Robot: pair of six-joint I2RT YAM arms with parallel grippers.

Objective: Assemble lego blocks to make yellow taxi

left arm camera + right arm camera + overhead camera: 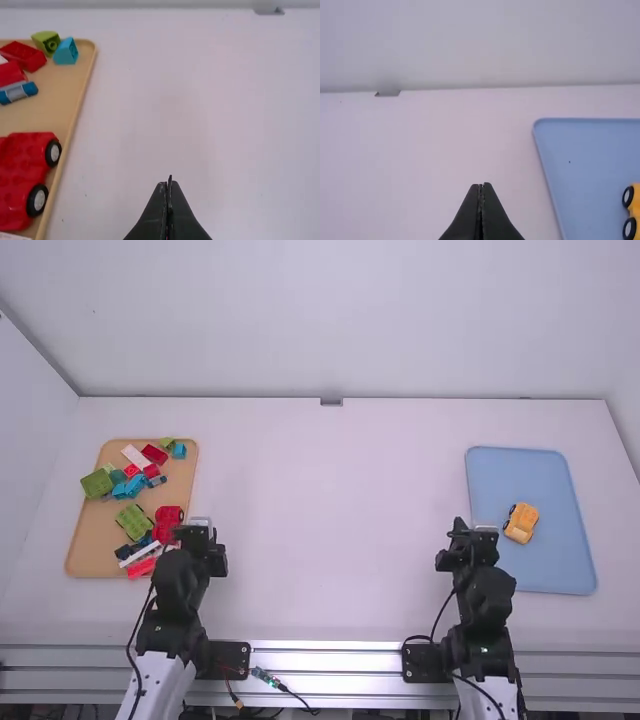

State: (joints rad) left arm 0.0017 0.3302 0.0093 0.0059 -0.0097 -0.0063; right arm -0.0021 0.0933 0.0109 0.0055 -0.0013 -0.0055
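Observation:
A yellow car body with black wheels [521, 523] lies on the blue tray [550, 575] at the right; part of this yellow car [635, 210] is at the edge of the right wrist view. My right gripper [468, 528] is just left of the tray, and its fingertips [481, 184] are shut together with nothing between them. At the left, my left gripper [200, 530] stays beside the tan tray [95, 550]; seen from the wrist, the left gripper [169, 181] is shut and empty. Red, green, blue and white blocks fill much of the tan tray.
On the tan tray, a red wheeled base [27, 172] is close to the left gripper, with a green base [133, 521] near it. A blue block [66, 51] lies by the tray's far corner. White table surface [330, 530] stretches between the trays.

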